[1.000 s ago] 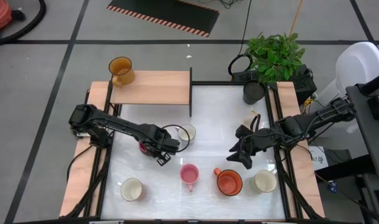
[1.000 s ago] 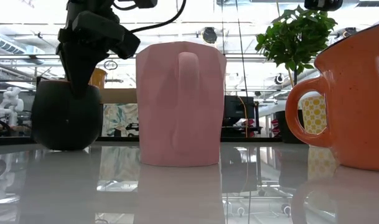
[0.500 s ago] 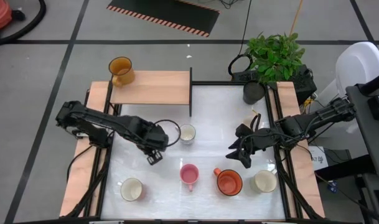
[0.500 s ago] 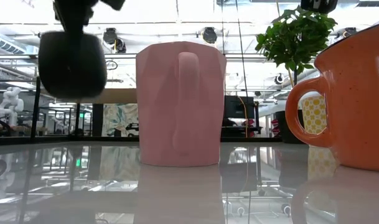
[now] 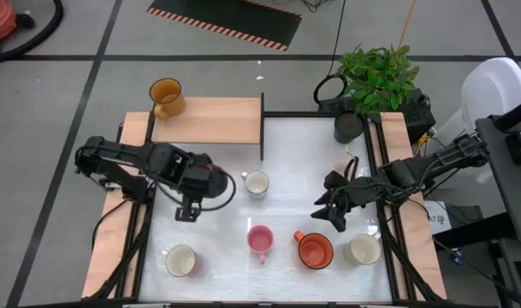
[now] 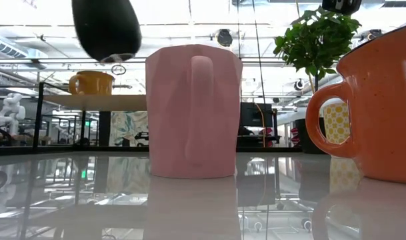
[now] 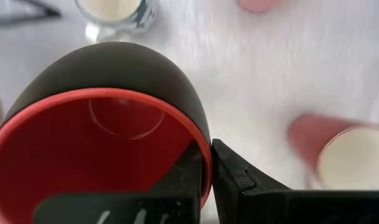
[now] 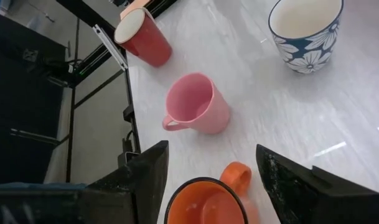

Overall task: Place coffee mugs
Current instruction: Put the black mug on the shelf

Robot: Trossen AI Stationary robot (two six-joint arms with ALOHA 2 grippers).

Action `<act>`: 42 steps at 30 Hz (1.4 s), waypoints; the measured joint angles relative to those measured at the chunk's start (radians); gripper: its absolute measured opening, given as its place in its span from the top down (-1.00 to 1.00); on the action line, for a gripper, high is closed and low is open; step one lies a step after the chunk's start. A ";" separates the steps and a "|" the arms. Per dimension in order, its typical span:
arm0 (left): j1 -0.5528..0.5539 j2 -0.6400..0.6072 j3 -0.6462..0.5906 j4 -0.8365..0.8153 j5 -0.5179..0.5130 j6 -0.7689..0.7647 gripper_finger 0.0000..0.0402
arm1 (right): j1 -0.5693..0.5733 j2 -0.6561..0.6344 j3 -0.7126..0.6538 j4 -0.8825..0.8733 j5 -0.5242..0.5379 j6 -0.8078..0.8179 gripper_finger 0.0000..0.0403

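My left gripper [image 5: 200, 178] hangs over the table's left half, shut on a coffee mug [image 7: 102, 143] that is dark outside and red inside; in the low view this mug [image 6: 107, 27] floats high above the table. An amber-yellow mug [image 5: 166, 96] stands on the wooden shelf. A white mug with a blue flower pattern [image 5: 257, 182], a pink mug [image 5: 260, 240], an orange mug [image 5: 315, 250] and two cream-lined mugs [image 5: 363, 249] [image 5: 181, 260] stand on the white table. My right gripper [image 5: 328, 214] waits open above the orange mug, touching nothing. My left gripper holds the dark mug by its rim [image 7: 201, 134], one finger inside [image 7: 177, 183] the red hollow and one outside [image 7: 245, 177] on the dark wall. The fingers come from above, pointing down. The mug hangs below them, mouth up and a little tilted, clear of the table.
A dark grey pot [image 5: 349, 127] with a green plant [image 5: 378, 75] stands at the far right corner. The wooden shelf [image 5: 210, 120] spans the far left, with an upright post [image 5: 262, 128] at its right end. Black frame rails run along both table sides.
My left gripper has risen and drawn back toward the table's left edge, rolling its wrist as it went. The dark mug has come up off the table with it and now hangs high. The flowered white mug beside it has stayed in place.
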 joint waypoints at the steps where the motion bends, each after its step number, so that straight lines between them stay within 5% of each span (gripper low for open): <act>1: 0.004 -0.005 0.001 0.005 -0.009 0.040 0.92 | 0.000 0.000 0.000 0.000 0.000 0.007 -0.10; 7: 0.057 -0.080 -0.003 -0.004 -0.083 0.229 0.92 | 0.000 0.000 0.000 0.000 0.000 0.055 -0.10; 19: 0.306 -0.224 -0.004 0.002 -0.045 0.397 0.92 | 0.000 0.002 0.001 0.000 0.065 0.064 -0.10; 28: 0.532 -0.233 -0.004 0.005 -0.056 0.759 0.92 | 0.000 0.004 0.001 0.000 0.072 0.097 -0.10; 42: 0.729 -0.227 -0.179 0.005 -0.219 0.750 0.92 | 0.000 0.005 0.001 0.019 0.067 0.167 -0.10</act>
